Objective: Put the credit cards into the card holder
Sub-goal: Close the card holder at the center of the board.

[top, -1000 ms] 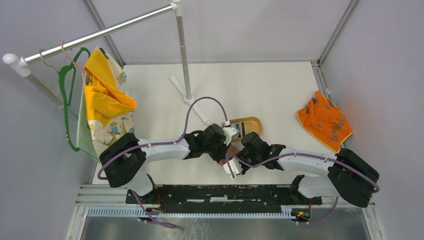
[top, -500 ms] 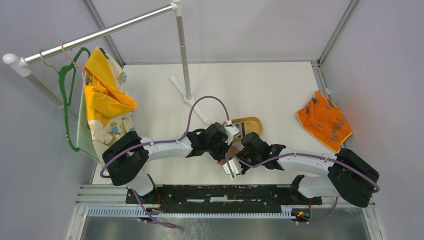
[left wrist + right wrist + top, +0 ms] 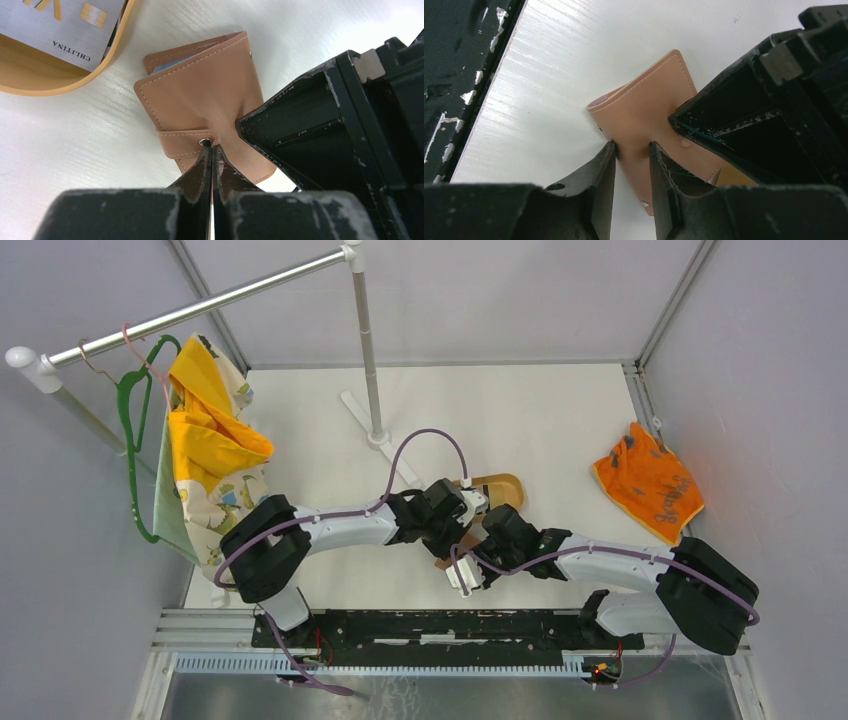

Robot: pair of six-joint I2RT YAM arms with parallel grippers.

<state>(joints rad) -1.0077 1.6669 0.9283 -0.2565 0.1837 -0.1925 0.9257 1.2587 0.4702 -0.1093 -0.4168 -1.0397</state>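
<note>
The card holder (image 3: 200,100) lies folded on the table (image 3: 70,145) between the two arms. One edge is clamped between the narrowly parted fingers of the right gripper (image 3: 631,146), apparently so that it is steadied against sliding. The fingers of the left gripper (image 3: 210,148) are pressed fully together, tips at the snap tab (image 3: 187,142). Whether the tab is pinched cannot be told, though unfastening seems intended. A blue card edge (image 3: 172,62) is seen inside the fold. Just beyond, a silver credit card (image 3: 65,25) lies in the tan tray (image 3: 60,86), within easy reach.
</note>
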